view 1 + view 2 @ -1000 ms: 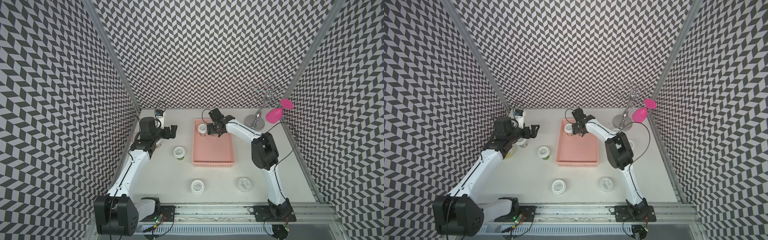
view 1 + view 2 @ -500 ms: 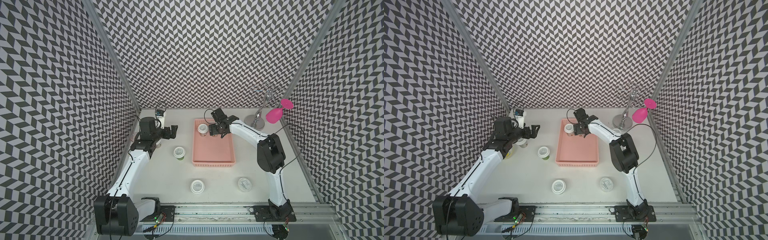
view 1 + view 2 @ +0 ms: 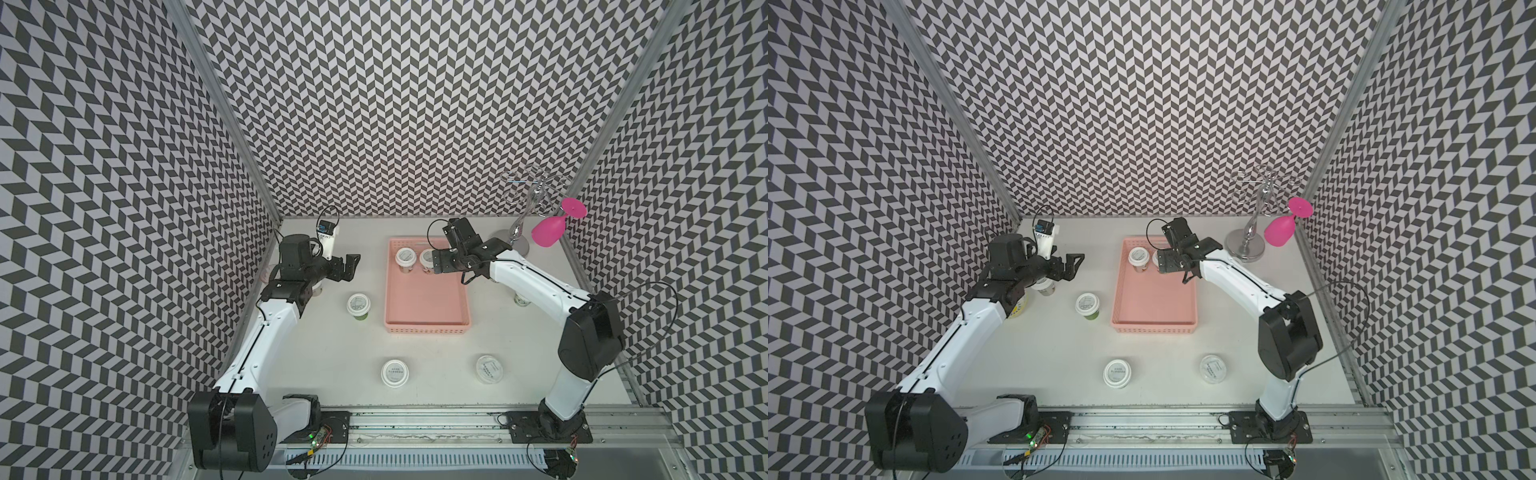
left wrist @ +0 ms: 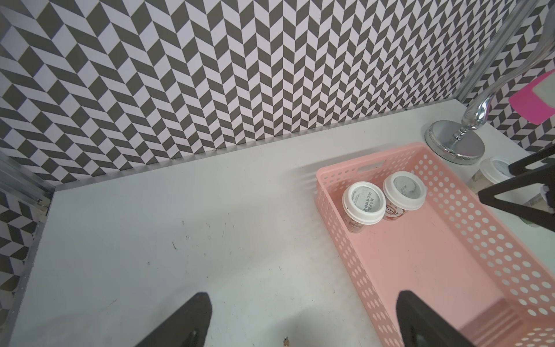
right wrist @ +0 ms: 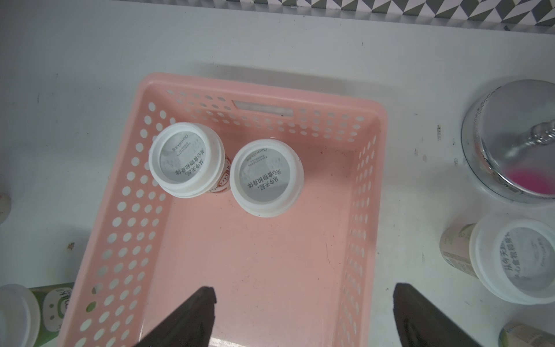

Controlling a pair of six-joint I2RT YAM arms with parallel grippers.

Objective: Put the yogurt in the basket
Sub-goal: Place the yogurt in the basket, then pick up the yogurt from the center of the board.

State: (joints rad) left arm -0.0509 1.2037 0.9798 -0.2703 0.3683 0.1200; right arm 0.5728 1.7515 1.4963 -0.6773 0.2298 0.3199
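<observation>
The salmon-pink basket (image 3: 428,307) (image 3: 1154,303) lies mid-table. Two white-lidded yogurt cups stand side by side at its far end (image 5: 186,160) (image 5: 266,177), also in the left wrist view (image 4: 364,205) (image 4: 404,190). My right gripper (image 3: 434,264) (image 5: 303,312) hangs open just above the basket, right beside the second cup, holding nothing. More yogurt cups stand on the table: a green one (image 3: 358,305), two near the front (image 3: 395,372) (image 3: 489,368), two to the right of the basket. My left gripper (image 3: 349,266) (image 4: 300,318) is open and empty over bare table left of the basket.
A chrome glass stand (image 3: 517,241) with a magenta wine glass (image 3: 548,232) occupies the back right corner. Another cup (image 3: 1045,286) sits partly hidden under the left arm. Patterned walls close in three sides; a rail (image 3: 415,419) runs along the front.
The right gripper has opened wider and drawn back from the cup it set in the basket, so both lids now show. The left hand has turned slightly.
</observation>
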